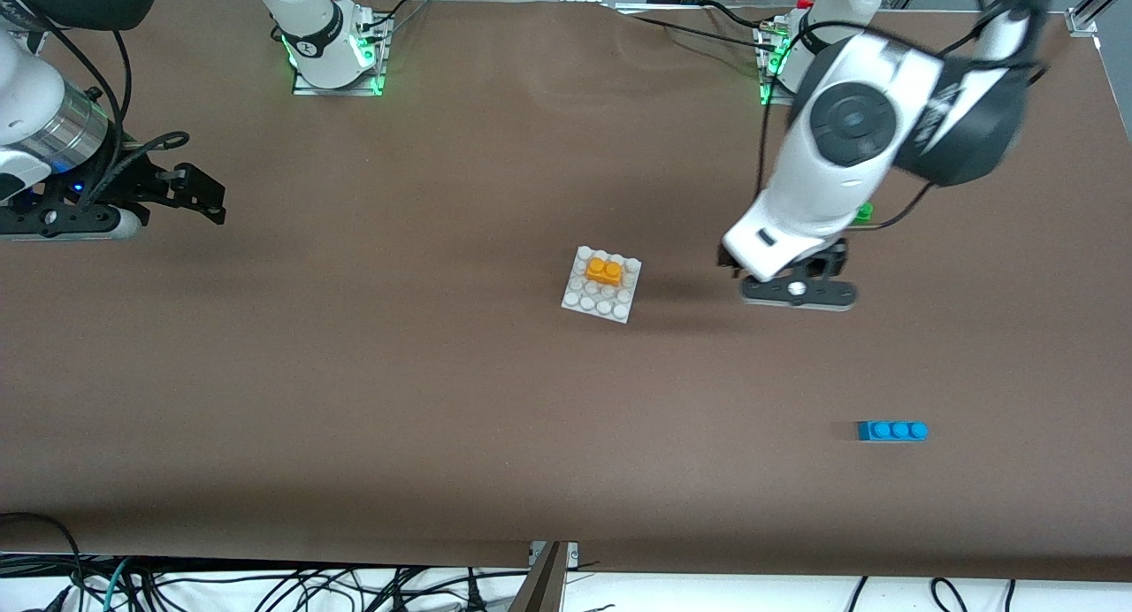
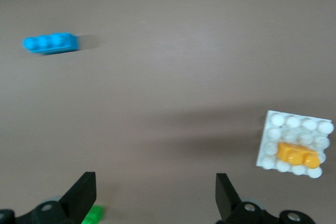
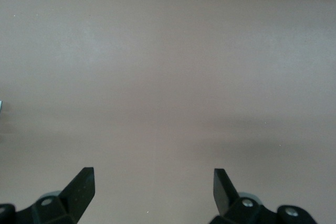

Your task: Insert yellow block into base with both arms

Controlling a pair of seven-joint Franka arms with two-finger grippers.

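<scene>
The yellow block sits on the studs of the white base near the middle of the table, in the base's part farther from the front camera. Both show in the left wrist view: block, base. My left gripper is open and empty over bare table, beside the base toward the left arm's end; its jaws stand wide apart in the left wrist view. My right gripper is open and empty over bare table at the right arm's end, and its wrist view shows only table.
A blue three-stud brick lies nearer the front camera toward the left arm's end, also in the left wrist view. A green brick peeks out from under the left arm.
</scene>
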